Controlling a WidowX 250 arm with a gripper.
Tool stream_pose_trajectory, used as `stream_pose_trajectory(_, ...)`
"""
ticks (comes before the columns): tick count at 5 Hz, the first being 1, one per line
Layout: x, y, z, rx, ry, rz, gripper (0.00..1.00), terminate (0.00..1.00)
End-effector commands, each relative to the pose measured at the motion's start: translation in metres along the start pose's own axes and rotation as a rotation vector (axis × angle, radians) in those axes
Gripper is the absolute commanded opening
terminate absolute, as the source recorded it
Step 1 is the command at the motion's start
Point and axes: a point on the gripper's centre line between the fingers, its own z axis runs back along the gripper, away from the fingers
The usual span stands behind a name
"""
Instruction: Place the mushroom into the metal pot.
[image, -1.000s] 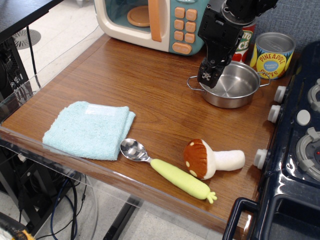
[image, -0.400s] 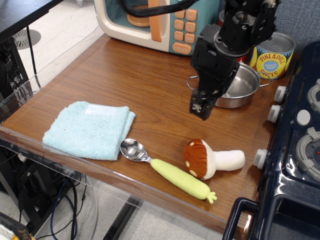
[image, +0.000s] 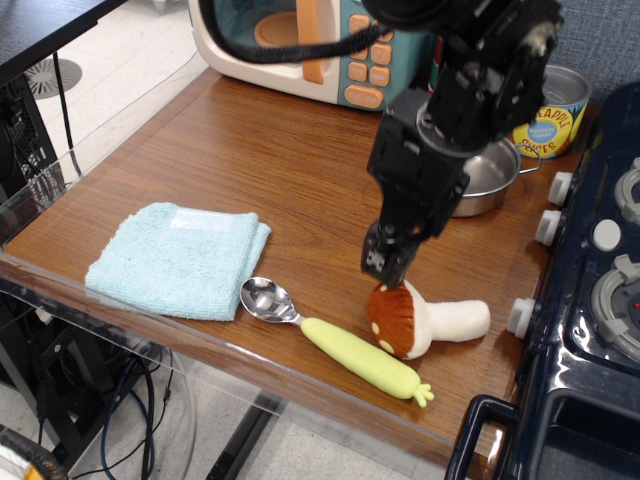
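I have the tool (image: 386, 262) just above the mushroom (image: 425, 318), which lies on its side on the desk (image: 290, 170), cap directly under the tip and pale stem running off to the right. I can't tell from this angle whether the tool's tips are spread or pressed together. I judge the plush as light, soft and squashy, unlikely to slip; I'd pinch where the cap meets the thick stem. The metal pot (image: 490, 180) sits behind the tool, partly hidden by the arm. A second ago the tool hung over the pot's rim; since then it has swung forward and down to the toy. The mushroom hasn't shifted.
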Motion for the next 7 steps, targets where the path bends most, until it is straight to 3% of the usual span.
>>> stream_pose_trajectory(1,-0.013,0.005,-0.018,0.088,-0.072,-0.064,1.0,0.0)
stream_pose_trajectory(2,-0.018,0.006,-0.029,0.122,-0.079,-0.08,1.0,0.0)
stream_pose_trajectory(3,-0.019,0.005,-0.033,0.104,-0.083,-0.071,0.0,0.0)
stream_pose_trajectory(5,-0.011,0.001,-0.03,0.097,-0.068,-0.053,0.0,0.0)
stream_pose_trajectory(7,0.019,-0.019,-0.004,0.018,-0.03,0.052,0.0,0.0)
